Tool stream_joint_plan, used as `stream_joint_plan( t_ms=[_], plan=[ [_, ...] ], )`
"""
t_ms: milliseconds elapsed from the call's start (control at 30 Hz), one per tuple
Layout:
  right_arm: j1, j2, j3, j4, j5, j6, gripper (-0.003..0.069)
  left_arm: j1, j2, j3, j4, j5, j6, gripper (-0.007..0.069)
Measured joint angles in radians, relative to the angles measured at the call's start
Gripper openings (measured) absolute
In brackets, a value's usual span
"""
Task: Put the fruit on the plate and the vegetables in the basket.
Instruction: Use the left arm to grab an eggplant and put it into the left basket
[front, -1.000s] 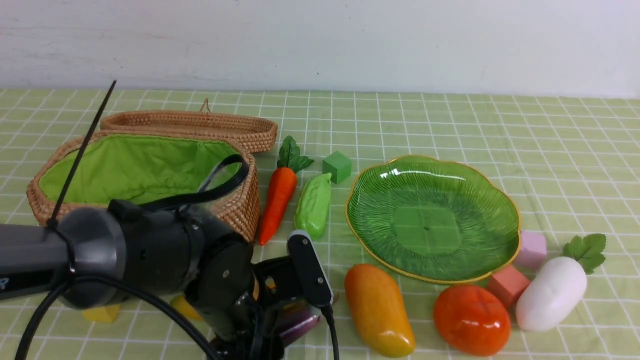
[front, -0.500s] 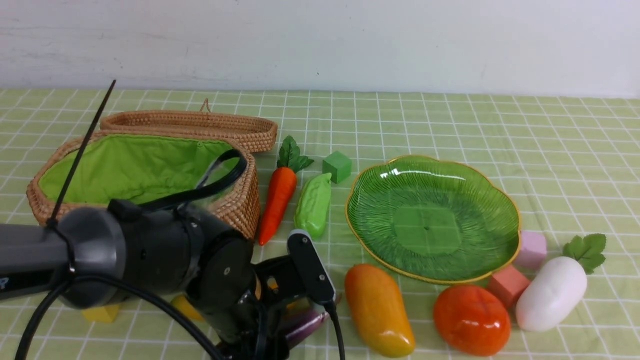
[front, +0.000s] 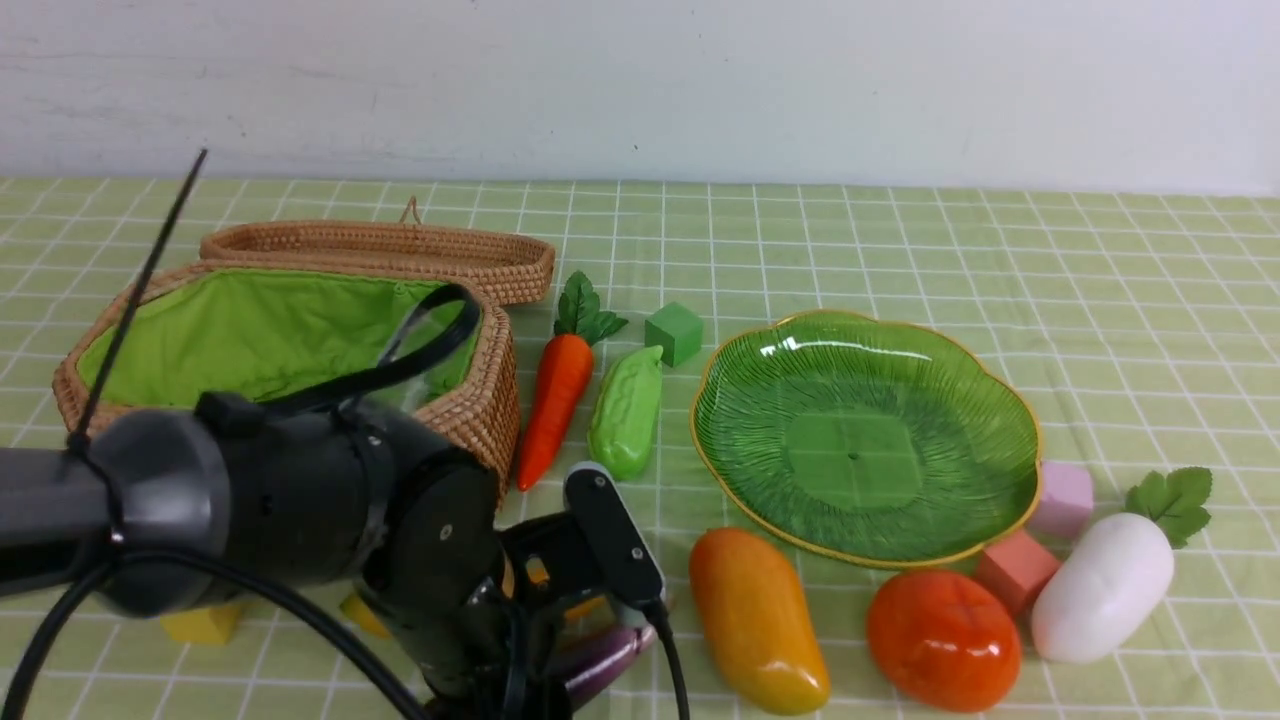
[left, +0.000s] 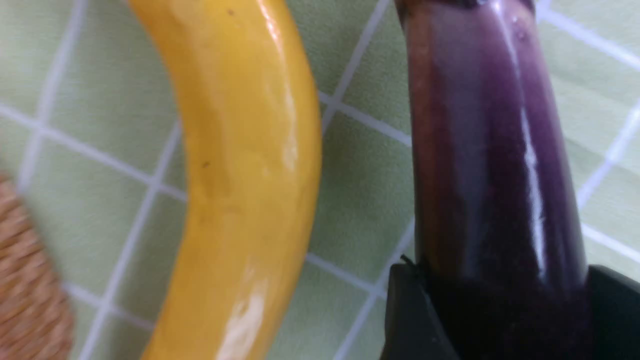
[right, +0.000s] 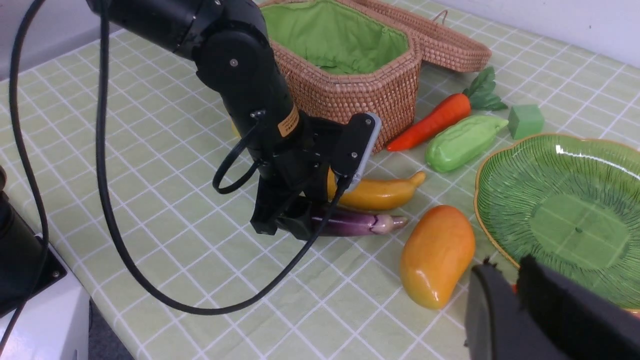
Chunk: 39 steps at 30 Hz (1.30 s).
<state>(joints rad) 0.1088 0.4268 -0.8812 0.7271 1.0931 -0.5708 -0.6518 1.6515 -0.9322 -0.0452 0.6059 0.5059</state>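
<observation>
Green checked tablecloth (front: 900, 230) below a white wall (front: 700, 80), left gripper (left: 502, 315) tight around the eggplant (left: 490, 150), right gripper (right: 517, 275) almost closed

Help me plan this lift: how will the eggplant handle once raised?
Likely rigid: the eggplant looks like moulded plastic. Its glossy skin may slip. The left end effector grips off-centre, so the long free end could tip downward.
</observation>
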Motion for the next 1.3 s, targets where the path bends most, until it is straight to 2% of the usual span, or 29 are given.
stream_joint_plan(
  t_ms=[233, 333, 400, 600, 700, 767, 833, 867, 933, 1100, 1300],
  plan=[
    [0.0, 0.0, 0.0, 0.0, -0.002, -0.001, 0.0085, 0.0, -0.211, 0.0, -0.106, 0.09, 0.027, 0.0395],
    [0.0, 0.0, 0.0, 0.0, -0.015, -0.001, 0.0085, 0.0, -0.316, 0.0, -0.103, 0.117, 0.03, 0.0395],
    [0.0, 0.0, 0.0, 0.0, -0.02, -0.001, 0.0085, 0.0, -0.359, -0.005, -0.088, 0.126, 0.021, 0.0395],
    [0.0, 0.003, 0.0, 0.01, -0.023, -0.001, 0.0085, 0.009, -0.454, -0.128, 0.128, 0.183, -0.058, 0.0395],
    [0.0, 0.003, 0.0, 0.018, -0.032, -0.004, 0.0085, 0.057, -0.428, -0.188, 0.223, 0.2, -0.067, 0.0395],
    [0.0, 0.003, 0.0, 0.022, -0.077, -0.025, 0.0085, 0.151, -0.374, -0.239, 0.275, 0.204, -0.058, 0.0395],
    [0.0, 0.003, 0.0, 0.022, -0.134, -0.04, 0.0085, 0.228, -0.323, -0.265, 0.293, 0.199, -0.004, 0.0395],
    [0.0, 0.003, 0.0, 0.023, -0.146, -0.041, 0.0085, 0.235, -0.318, -0.267, 0.293, 0.2, 0.002, 0.0395],
    [0.0, 0.004, 0.0, 0.03, -0.209, -0.048, 0.0085, 0.302, -0.249, -0.283, 0.3, 0.181, 0.094, 0.0395],
    [0.0, 0.005, 0.0, 0.039, -0.234, -0.049, 0.0085, 0.386, -0.153, -0.31, 0.314, 0.117, 0.222, 0.0395],
    [0.0, 0.005, 0.0, 0.04, -0.211, -0.049, 0.0085, 0.455, -0.071, -0.321, 0.368, 0.033, 0.28, 0.0395]
  ],
)
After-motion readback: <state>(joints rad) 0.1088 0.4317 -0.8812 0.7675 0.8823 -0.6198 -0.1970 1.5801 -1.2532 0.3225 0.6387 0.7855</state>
